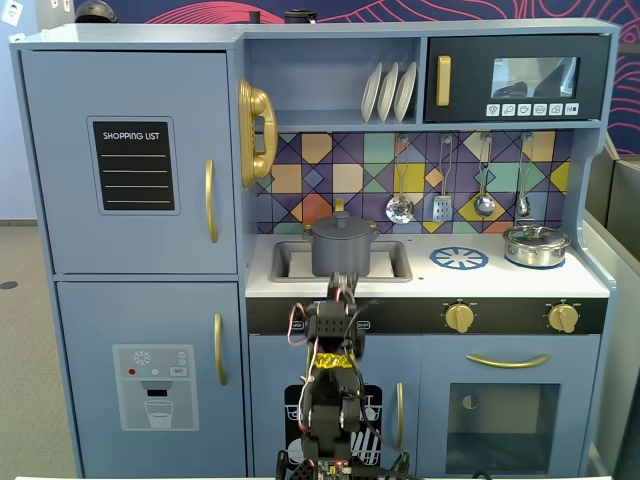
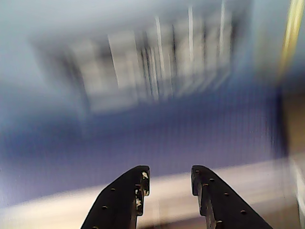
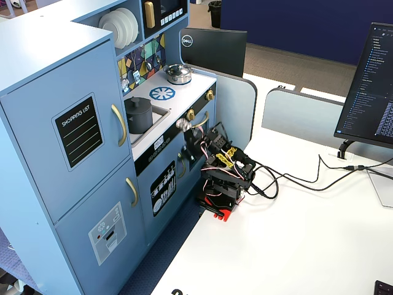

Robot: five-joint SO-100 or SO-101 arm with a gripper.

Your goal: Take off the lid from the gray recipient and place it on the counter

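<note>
The gray recipient [image 1: 343, 254] stands in the sink of the toy kitchen, with the dark gray lid [image 1: 342, 227] sitting on it; both also show in a fixed view from the side, the pot [image 3: 140, 117] and its lid [image 3: 138, 102]. The pale counter [image 1: 500, 282] [image 3: 184, 92] carries the blue burner print. My gripper [image 1: 345, 288] [image 3: 186, 131] is raised in front of the counter's front edge, below and in front of the pot. In the wrist view the gripper [image 2: 169, 179] is open and empty; the view is motion-blurred and shows the blue cabinet front.
A shiny silver pot [image 1: 536, 245] [image 3: 178, 74] with its lid stands at the counter's right end. Gold knobs [image 1: 459, 317] sit on the black front panel. Utensils [image 1: 442, 185] hang on the tiled back wall. The arm's base [image 3: 221, 196] and cables lie on the white desk.
</note>
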